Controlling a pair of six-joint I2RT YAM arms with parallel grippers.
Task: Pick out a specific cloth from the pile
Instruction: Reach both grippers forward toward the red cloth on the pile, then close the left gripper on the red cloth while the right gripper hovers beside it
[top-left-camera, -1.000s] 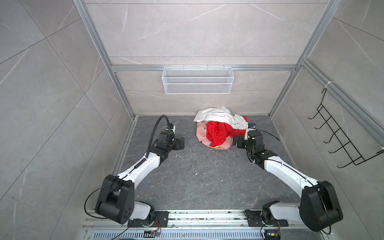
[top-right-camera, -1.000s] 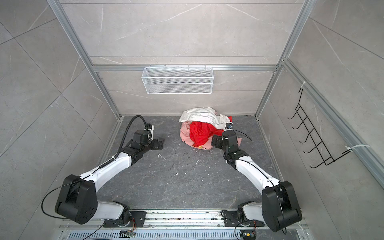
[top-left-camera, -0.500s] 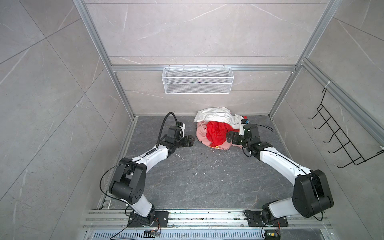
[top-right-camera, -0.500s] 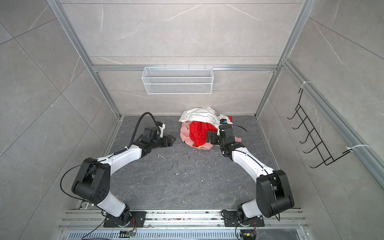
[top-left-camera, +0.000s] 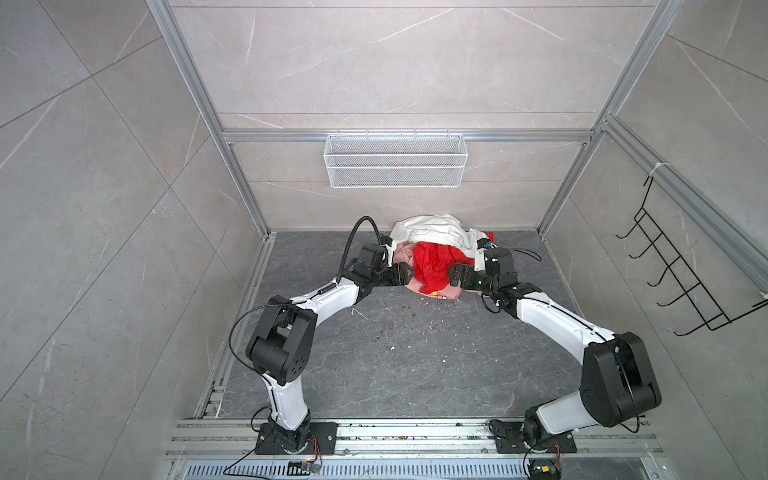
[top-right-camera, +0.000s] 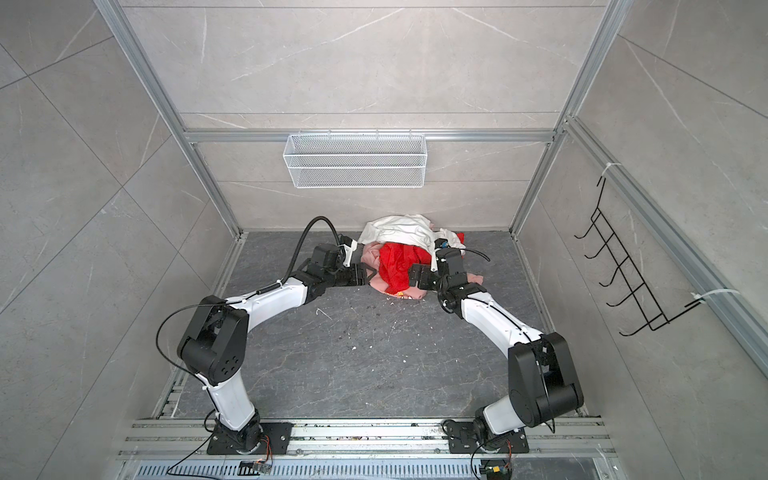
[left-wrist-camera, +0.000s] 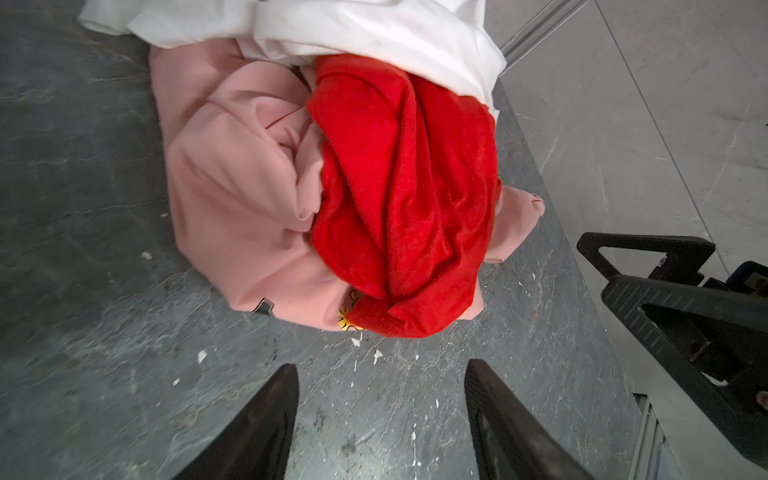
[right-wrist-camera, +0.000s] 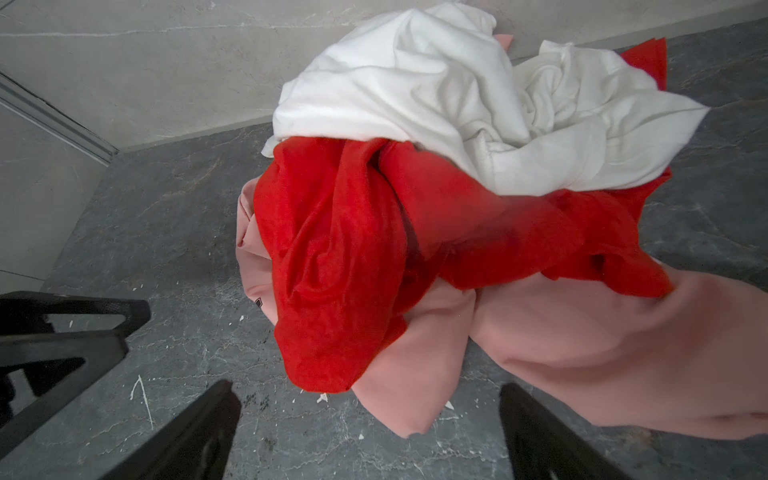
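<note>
The pile (top-left-camera: 432, 257) lies far-centre by the wall; the cloth (left-wrist-camera: 399, 199), bright red and creased, spills from under a white cloth (left-wrist-camera: 374, 29) over a pale pink garment (left-wrist-camera: 232, 199), whose yellow print (left-wrist-camera: 347, 322) is unreadable; left gripper (left-wrist-camera: 380, 370) and right gripper (right-wrist-camera: 370, 390) flank it, fingers apart.

Between my left claw (top-left-camera: 409, 275) and right claw (top-left-camera: 451, 277) lies one pile (top-left-camera: 440, 255) of three garments: one red cloth (left-wrist-camera: 403, 199), one pale pink garment (left-wrist-camera: 232, 195), one white cloth (right-wrist-camera: 436, 95). Beyond both claws hangs one wire basket (top-left-camera: 395, 166), and past my right claw, one hook rack (top-left-camera: 685, 264).
</note>
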